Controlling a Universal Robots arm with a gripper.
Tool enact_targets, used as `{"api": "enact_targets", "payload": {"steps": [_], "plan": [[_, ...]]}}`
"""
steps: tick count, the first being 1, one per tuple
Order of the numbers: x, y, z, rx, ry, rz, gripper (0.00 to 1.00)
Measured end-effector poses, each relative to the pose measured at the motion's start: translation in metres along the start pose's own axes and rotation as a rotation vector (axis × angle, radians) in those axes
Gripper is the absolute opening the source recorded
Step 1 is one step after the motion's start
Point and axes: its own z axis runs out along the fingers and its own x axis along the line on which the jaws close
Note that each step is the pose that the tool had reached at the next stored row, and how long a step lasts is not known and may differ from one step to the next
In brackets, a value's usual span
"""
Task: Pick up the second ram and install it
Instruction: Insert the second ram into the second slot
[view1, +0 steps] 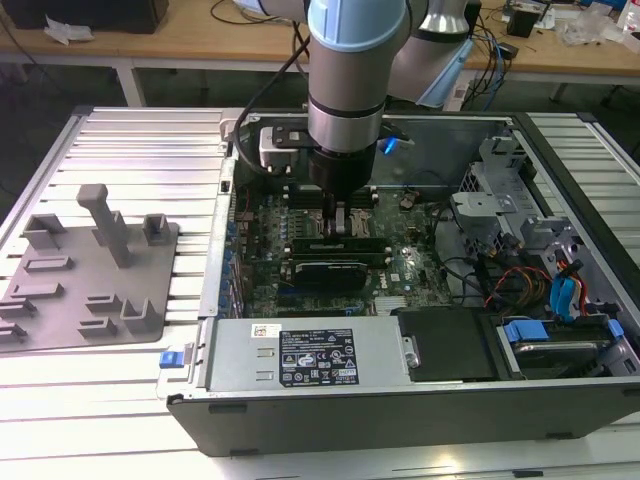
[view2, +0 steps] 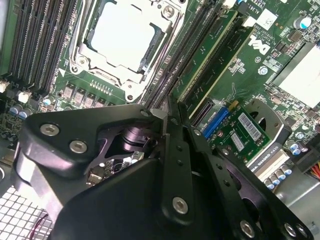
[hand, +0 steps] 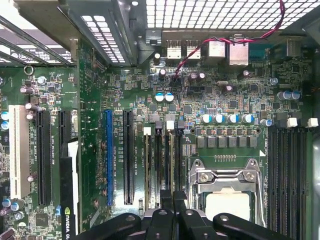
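Your tool (view2: 167, 117) is sitting low inside the open computer case (view1: 300, 360), right over the memory slots (hand: 162, 165) beside the processor socket (view2: 122, 37). The fingers (view2: 177, 165) are looking pinched almost together, and in both wrist views the tips are pressing down at the slot row. I can't tell for sure whether the green memory stick (view2: 207, 55) standing in the slot just past the tool's tip is the second ram, or whether the tool is gripping anything. The grey holder plate (view1: 85, 275) is sitting well off to the side of the tool on the bench (view1: 140, 140).
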Motion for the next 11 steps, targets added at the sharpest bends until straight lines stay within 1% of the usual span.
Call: {"api": "enact_targets", "payload": {"steps": [2,9,11], "plan": [[0.0,0.0,0.0003,0.0,-0.0001,0.0,0.09],[0.0001,0.0001,0.0054,0.0,0.0001,0.0,0.09],[0.0002,0.0001,0.0054,-0.0001,0.0003,0.0,0.09]]}}
